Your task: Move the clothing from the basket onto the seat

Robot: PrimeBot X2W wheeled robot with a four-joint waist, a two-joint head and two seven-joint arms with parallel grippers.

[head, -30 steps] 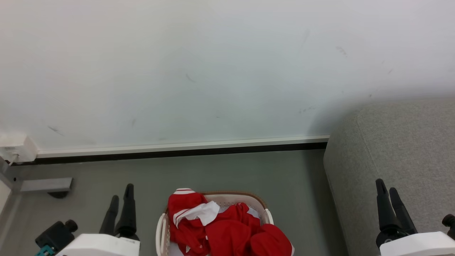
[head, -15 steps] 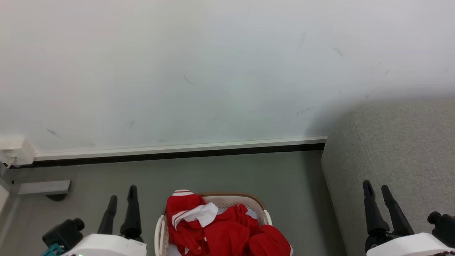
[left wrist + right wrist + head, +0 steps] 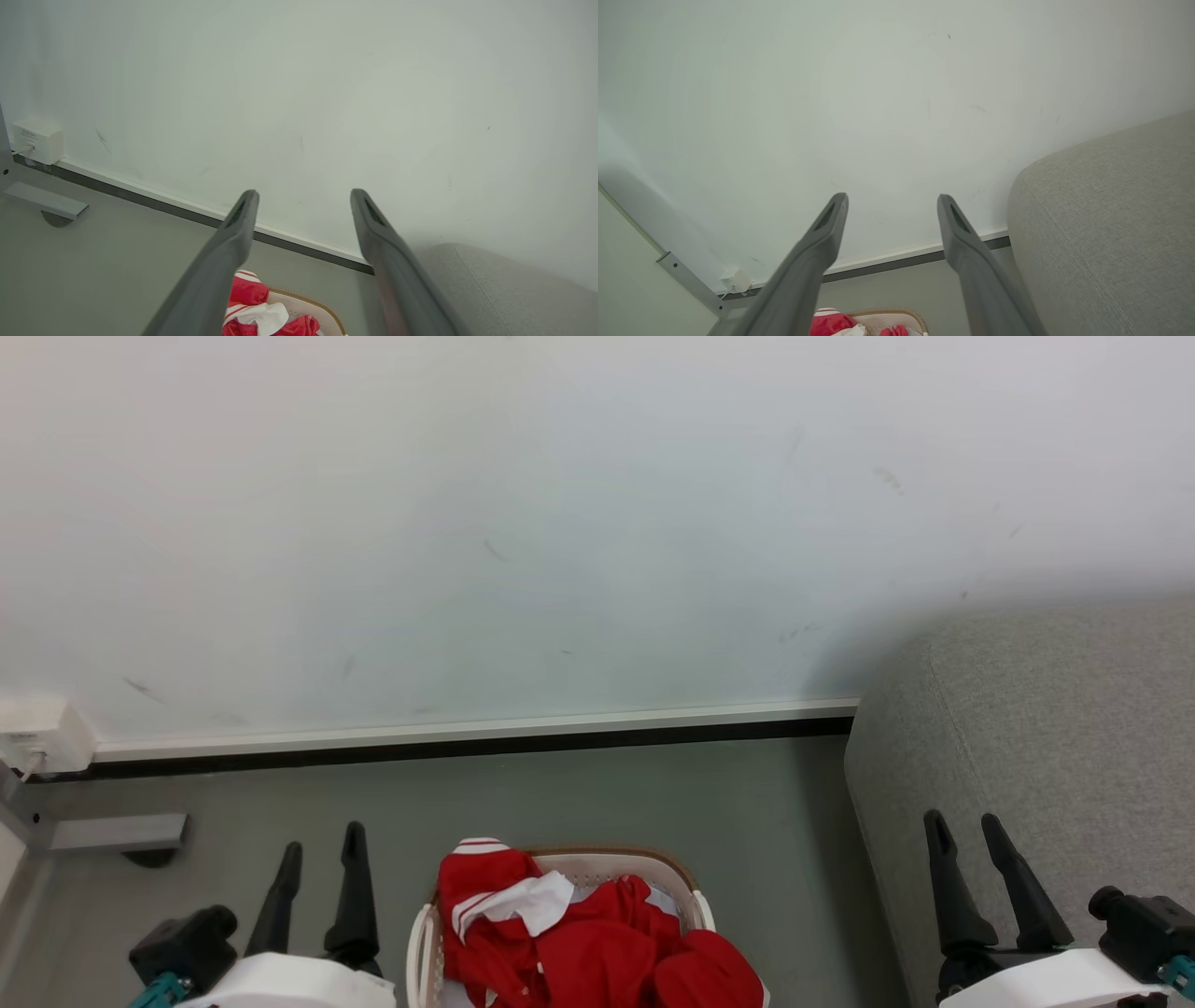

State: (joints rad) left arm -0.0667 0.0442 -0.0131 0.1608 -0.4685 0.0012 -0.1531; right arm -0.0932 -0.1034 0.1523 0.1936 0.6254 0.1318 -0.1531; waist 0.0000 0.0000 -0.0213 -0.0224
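Red clothing (image 3: 588, 943) with white trim is heaped in the cream basket (image 3: 686, 882) at the bottom middle of the head view; a red sleeve hangs over its far rim. The basket's brown rim (image 3: 308, 298) and clothing (image 3: 254, 308) also peek in at the bottom of the left wrist view, and the clothing (image 3: 831, 323) in the right wrist view. The grey sofa seat (image 3: 1055, 728) stands to the right. My left gripper (image 3: 322, 845) is open, left of the basket. My right gripper (image 3: 964, 828) is open in front of the sofa. Both are empty.
A white wall with a dark skirting strip (image 3: 467, 747) runs behind the basket. A white socket box (image 3: 37, 733) and a grey metal foot (image 3: 117, 833) of a frame sit at the left. Grey floor (image 3: 579, 793) lies between basket and wall.
Both grippers have stayed open. The right gripper has shifted left; the left arm has shifted slightly. The clothing lies as before.
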